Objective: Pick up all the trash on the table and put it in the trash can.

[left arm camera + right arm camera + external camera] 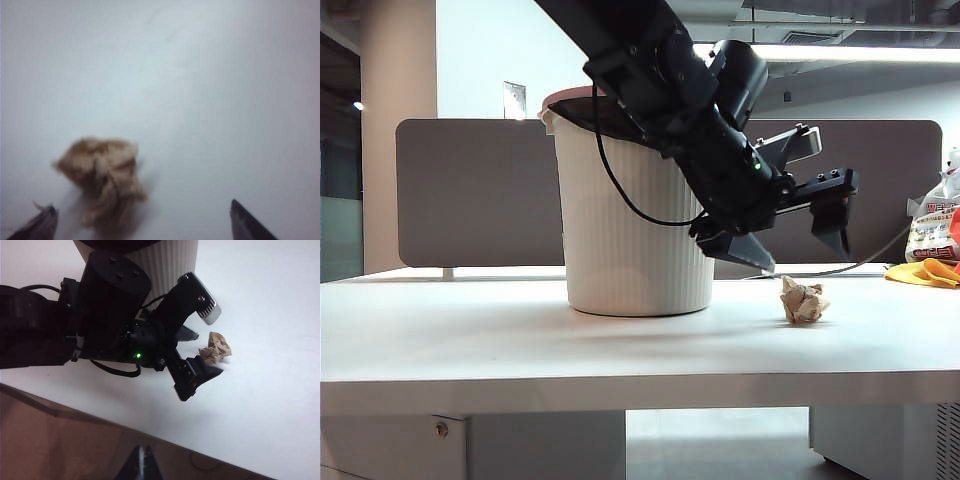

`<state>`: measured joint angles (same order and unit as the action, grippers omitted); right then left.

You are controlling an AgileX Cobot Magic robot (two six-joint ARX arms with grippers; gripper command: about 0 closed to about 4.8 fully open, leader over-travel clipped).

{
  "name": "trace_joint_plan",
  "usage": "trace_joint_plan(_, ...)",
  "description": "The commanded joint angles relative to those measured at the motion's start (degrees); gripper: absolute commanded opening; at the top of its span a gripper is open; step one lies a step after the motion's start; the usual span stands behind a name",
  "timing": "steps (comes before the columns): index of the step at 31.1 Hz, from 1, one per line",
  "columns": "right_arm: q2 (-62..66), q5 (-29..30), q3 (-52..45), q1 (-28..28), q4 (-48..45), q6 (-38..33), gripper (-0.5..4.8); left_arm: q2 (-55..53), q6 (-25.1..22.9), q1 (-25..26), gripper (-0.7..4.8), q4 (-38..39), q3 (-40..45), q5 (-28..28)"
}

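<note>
Spread wide, the left gripper [795,242] is held just above and apart from 1 wad of trash [803,301], which is seen lying on the table [520,330] between the 2 fingertips [40,226] in the left wrist view. Pressed together, the right gripper [142,462] is kept off the table edge. Beside the wad, the trash can [630,220] is stood upright.

Crumpled tan paper wad [803,300] on white table [520,340], near ribbed trash can [630,240]
</note>
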<state>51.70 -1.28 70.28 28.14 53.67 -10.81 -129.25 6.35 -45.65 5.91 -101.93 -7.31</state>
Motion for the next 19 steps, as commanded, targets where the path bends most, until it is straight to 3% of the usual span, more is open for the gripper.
trace_joint_plan(1, -0.3, -0.7, 0.1, 0.0, 0.4, -0.2, -0.07, -0.7, 1.9, -0.2, 4.79, -5.9, -0.1, 1.2)
trace_joint_plan(12, -0.5, 1.5, 0.1, 0.1, 0.5, 0.0, -0.07, -5.8, 8.3, -0.2, 4.79, -10.1, -0.1, 2.1)
trace_joint_plan(13, -0.5, 1.5, 0.1, 0.1, 0.5, 0.1, -0.07, -5.9, 9.2, -0.2, 4.41, -10.0, -0.1, 3.0)
trace_joint_plan(14, -0.7, 1.5, 0.1, 0.1, 0.5, 0.2, -0.07, -5.9, 9.3, -0.2, 3.12, -9.7, -0.1, 3.7)
trace_joint_plan(15, -0.9, 1.5, 0.1, 0.1, 0.5, 0.3, -0.07, -6.2, 9.3, -0.2, 1.36, -9.9, -0.1, 3.6)
trace_joint_plan(16, -0.9, 1.5, 0.1, 0.1, 0.5, 0.3, -0.07, -6.2, 9.4, -0.2, 0.16, -10.0, -0.1, 3.5)
trace_joint_plan(19, -1.2, 1.4, 0.1, 0.1, 0.5, 0.3, -0.07, -6.2, 10.0, -0.2, -0.05, -10.7, -0.1, 3.6)
